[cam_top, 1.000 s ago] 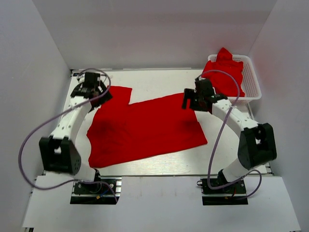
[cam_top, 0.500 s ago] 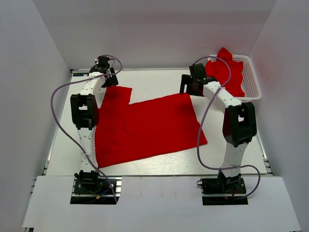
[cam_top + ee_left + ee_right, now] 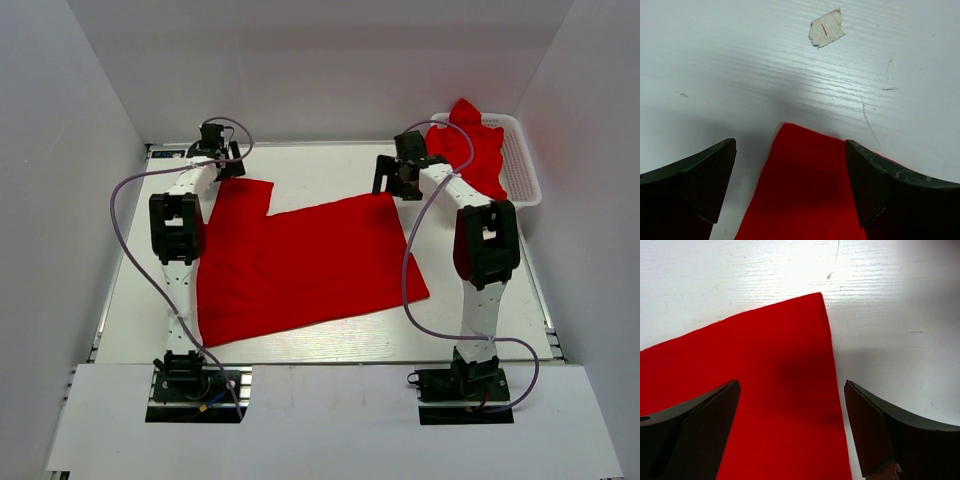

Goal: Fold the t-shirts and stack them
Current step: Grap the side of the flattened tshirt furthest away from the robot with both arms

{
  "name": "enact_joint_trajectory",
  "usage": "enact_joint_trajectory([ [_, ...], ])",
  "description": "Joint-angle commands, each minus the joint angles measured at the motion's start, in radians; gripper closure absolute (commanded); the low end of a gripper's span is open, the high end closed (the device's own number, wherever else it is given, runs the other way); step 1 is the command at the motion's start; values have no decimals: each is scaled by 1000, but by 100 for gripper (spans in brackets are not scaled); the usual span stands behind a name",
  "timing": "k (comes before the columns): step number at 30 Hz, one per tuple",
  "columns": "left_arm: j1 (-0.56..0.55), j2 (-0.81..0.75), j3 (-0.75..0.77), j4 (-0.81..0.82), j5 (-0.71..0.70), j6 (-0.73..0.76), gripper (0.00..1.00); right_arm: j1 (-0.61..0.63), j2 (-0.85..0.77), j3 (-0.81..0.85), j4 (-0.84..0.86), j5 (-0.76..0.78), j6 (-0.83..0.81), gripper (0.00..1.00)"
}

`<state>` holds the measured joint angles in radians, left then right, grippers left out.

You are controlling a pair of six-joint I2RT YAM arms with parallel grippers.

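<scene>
Now left gripper (image 3: 790, 147), right gripper (image 3: 791, 386) gape over t-shirt (image 3: 300, 265)

spread t-shirt (image 3: 300, 265): left edge partly covered by the left arm (image 3: 178, 232); cut off below in both wrist views;
red heap (image 3: 470, 150), beyond the spread t-shirt's far right corner: garment count cannot be told

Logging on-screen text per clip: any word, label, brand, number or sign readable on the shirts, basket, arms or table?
None readable in any view.
The spread bright red fabric t-shirt is plain; the white plastic lattice basket shows no label.
The pale torn patch on the white table carries only a short red stroke, no letter.
</scene>
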<state>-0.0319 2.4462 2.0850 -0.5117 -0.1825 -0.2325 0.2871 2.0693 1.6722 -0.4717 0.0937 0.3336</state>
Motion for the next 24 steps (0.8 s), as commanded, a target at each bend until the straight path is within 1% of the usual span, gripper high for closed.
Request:
enact_joint_trajectory([
  [1,0,5,-13,55,35,13,0,-11,-8,14,21,-9,7,10],
  [2,0,5,-13,65,35,13,2,-12,-8,11,21,-5,7,10],
  [4,0,31,-13,74,35,13,2,-14,-8,4,28,0,7,10],
  [6,0,48,-13,84,35,13,9,-12,-11,-6,27,1,7,10],
  [7,0,68,4,69,35,13,14,-16,-11,-17,28,1,8,10],
  [8,0,77,13,58,46,13,26,-16,-12,-22,28,3,7,10],
  [10,0,77,3,58,61,13,33,-19,-15,-37,27,9,12,10],
  [11,0,67,-17,70,73,13,36,-20,-23,-42,27,11,12,10],
  [12,0,56,-67,82,74,13,40,-22,-25,-45,25,17,15,10],
  [13,0,44,-94,96,84,13,42,-22,-37,-51,28,18,16,10],
  [17,0,22,-141,98,84,4,42,-25,-43,-55,31,26,18,10],
  [21,0,13,-166,107,120,-14,53,-25,-47,-60,28,31,24,10],
  [24,0,4,-193,107,120,-25,75,-23,-52,-69,30,49,33,10],
])
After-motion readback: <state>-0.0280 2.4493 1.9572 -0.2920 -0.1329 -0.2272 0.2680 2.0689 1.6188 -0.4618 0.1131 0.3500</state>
